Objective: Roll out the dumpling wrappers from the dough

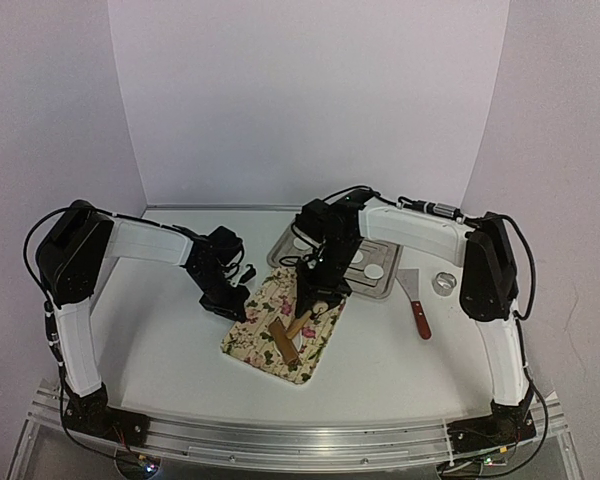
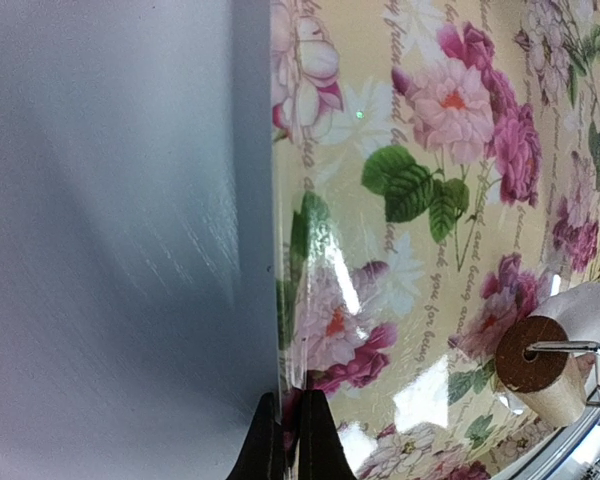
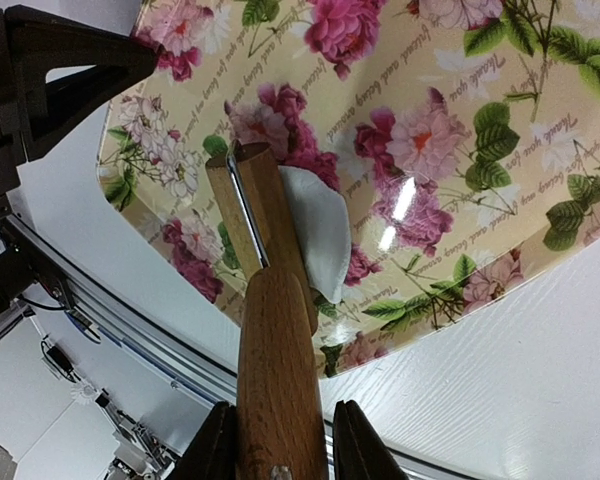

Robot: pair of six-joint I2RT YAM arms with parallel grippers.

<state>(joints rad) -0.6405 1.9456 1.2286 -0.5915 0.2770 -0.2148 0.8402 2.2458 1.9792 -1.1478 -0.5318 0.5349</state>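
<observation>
**Pin in hand, dough soft under the roller**

Nearest my right wrist lens, the right gripper [image 3: 280, 445] is clamped on the wooden handle of the rolling pin [image 3: 275, 340], one finger on each side. The pin runs straight ahead of the jaws. Just past the handle, a thin white dough piece [image 3: 320, 235] lies partly under the roller and spreads out to its right on the floral mat [image 3: 450, 130].

I judge that piece light, limp and easily torn. Its edge seems to lift against the wood, so it may stick to the pin and ride up with it. I would not pinch it. It is better worked through the pin with gentle pressure, or lifted at its free edge once it lies flat.

Across the mat, the left gripper [image 2: 288, 440] has its fingers together on the mat's edge, where the glossy sheet meets the table [image 2: 110, 250], apparently pinning it against sliding.

Beyond the right gripper in the top view sits the metal tray [image 1: 388, 286] with finished dumpling wrappers [image 1: 375, 271] lying flat in it. Farther out to that gripper's right lie a red-handled scraper [image 1: 418, 305] and the ring cutter [image 1: 445, 282], both well apart from the mat.
</observation>
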